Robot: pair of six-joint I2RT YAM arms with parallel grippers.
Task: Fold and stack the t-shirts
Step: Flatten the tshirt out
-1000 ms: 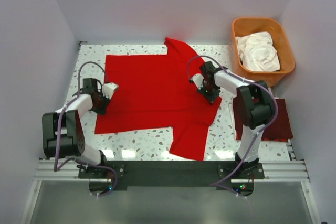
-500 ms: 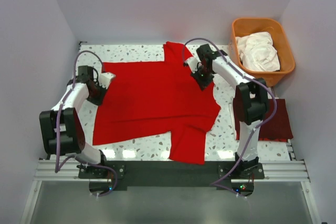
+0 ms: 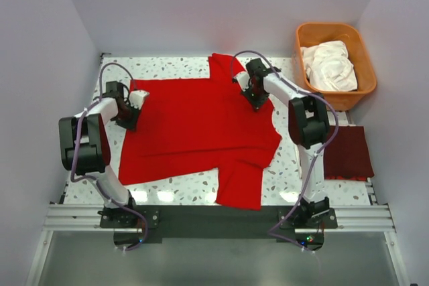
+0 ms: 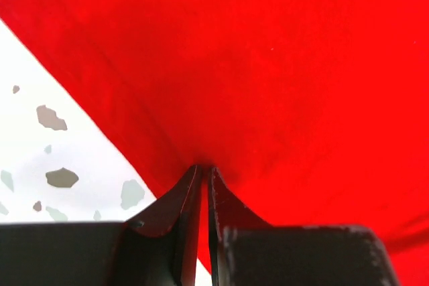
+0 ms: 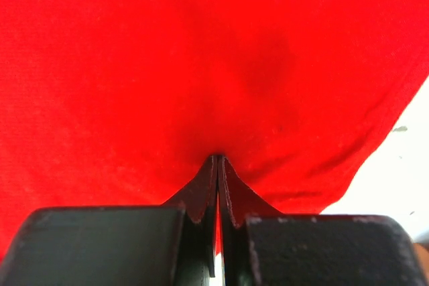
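At the near edge of the table (image 3: 181,187), a speckled white terrazzo slab, the two arm bases sit bolted side by side. Just beyond them lies the task's thing, a bright red cotton t-shirt (image 3: 201,125), spread flat over the middle of the table. One sleeve (image 3: 238,185) points toward the near edge and the other sleeve (image 3: 224,65) toward the far wall.

To the right, apart from the red shirt, a dark red folded shirt (image 3: 350,152) lies flat, probably the start of the stack.

Further in, the left arm (image 3: 84,142) reaches to the middle of the shirt's left edge. In the left wrist view its jaws are pressed together, empty, just over the red cloth near its edge, with bare table beside it. The right arm (image 3: 307,122) bends over to the far right part of the shirt, next to the far sleeve. Its jaws are likewise closed tight and empty, just over the red fabric close to the edge.

At the far right corner stands an orange plastic basket (image 3: 328,26) holding crumpled white garments (image 3: 328,65), not yet handled.

Step in hand, as I read it: the shirt is being laid out and tensioned, or the first fold is starting, with only the right jaws toward the far side. The next move calls for bringing both grippers to the shirt's far edge and grasping there without bunching. If it is only spreading, it calls for opening the jaws and grasping at a fold line.
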